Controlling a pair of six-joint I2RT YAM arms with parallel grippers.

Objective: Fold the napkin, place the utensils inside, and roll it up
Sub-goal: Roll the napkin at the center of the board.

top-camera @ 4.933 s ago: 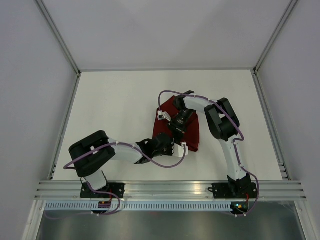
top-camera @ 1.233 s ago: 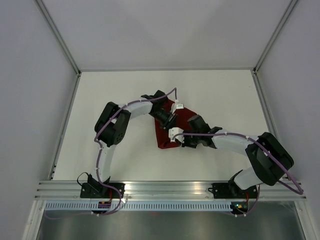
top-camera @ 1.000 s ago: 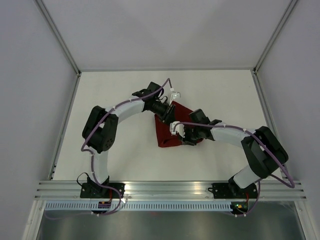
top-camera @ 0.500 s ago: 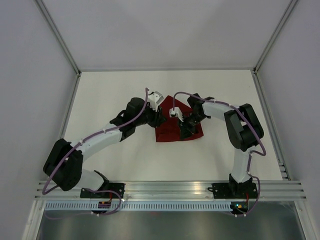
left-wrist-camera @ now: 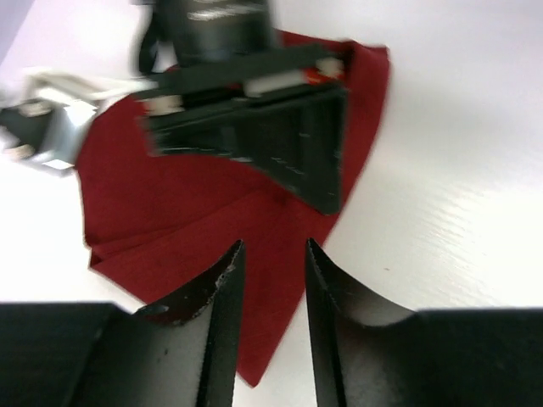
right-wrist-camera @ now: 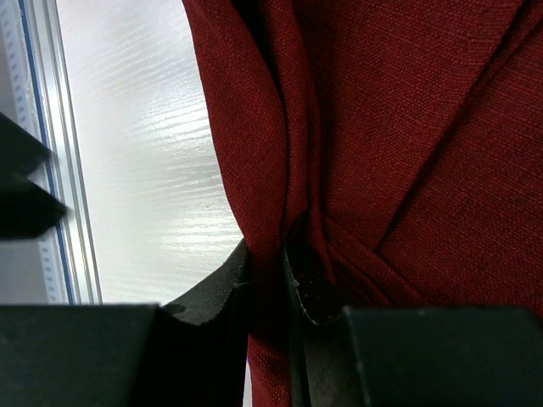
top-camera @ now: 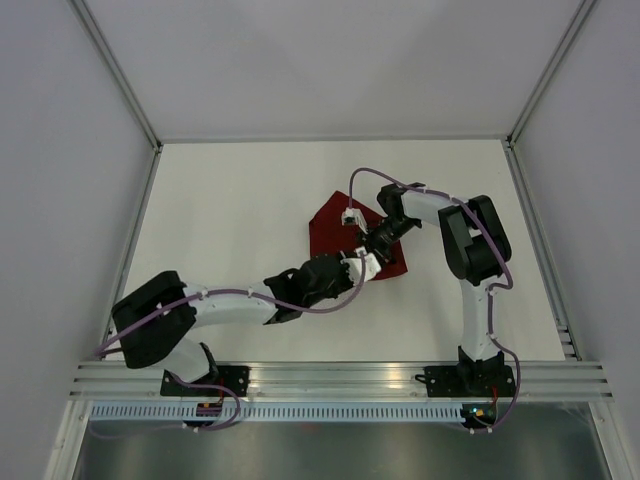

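The dark red napkin (top-camera: 325, 228) lies folded and bunched at the table's middle. My right gripper (top-camera: 377, 243) is over its right part. In the right wrist view the right gripper (right-wrist-camera: 270, 264) is shut on a raised fold of the napkin (right-wrist-camera: 407, 127). My left gripper (top-camera: 356, 268) is at the napkin's near edge. In the left wrist view the left gripper (left-wrist-camera: 270, 254) is open with a narrow gap, just above the near corner of the napkin (left-wrist-camera: 170, 212), facing the right gripper's fingers (left-wrist-camera: 297, 144). The fork is hidden or out of view.
The white table (top-camera: 230, 210) has metal frame rails (top-camera: 130, 250) along both sides and a slotted rail (top-camera: 340, 378) at the near edge. Purple cables loop along both arms over the napkin.
The left arm has swung from the napkin's far left to its near edge. The right gripper has shifted slightly right on the napkin and still pinches it. The napkin's outline has changed.
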